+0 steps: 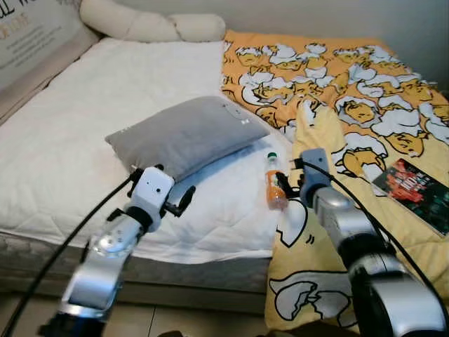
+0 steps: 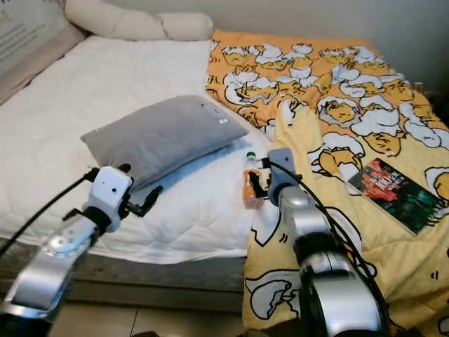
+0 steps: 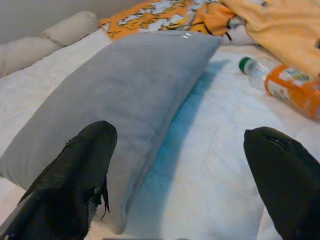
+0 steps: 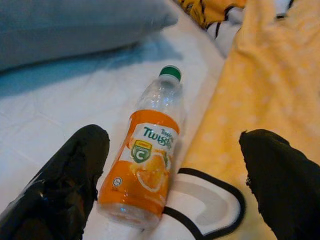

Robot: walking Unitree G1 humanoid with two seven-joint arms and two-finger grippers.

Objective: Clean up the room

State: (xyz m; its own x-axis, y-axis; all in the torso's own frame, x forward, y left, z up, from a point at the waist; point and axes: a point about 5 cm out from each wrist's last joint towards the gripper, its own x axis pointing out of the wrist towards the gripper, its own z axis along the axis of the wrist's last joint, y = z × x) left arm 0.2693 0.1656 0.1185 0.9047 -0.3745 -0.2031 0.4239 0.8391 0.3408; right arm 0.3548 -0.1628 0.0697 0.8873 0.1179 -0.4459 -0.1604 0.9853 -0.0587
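On the white bed (image 1: 84, 140), beside the yellow blanket (image 1: 365, 105), your right gripper (image 4: 170, 180) hangs spread over the orange bottle (image 1: 274, 184). It looks light, smooth, near-empty and crushable; take its labelled middle. The label reads "Twister". Your left gripper (image 3: 185, 170), also spread, faces the grey pillow (image 1: 186, 133).

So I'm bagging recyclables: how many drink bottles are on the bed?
1. The orange bottle lies on the white sheet beside the yellow blanket, between the open right gripper's fingers. Blanket folds could hide others.
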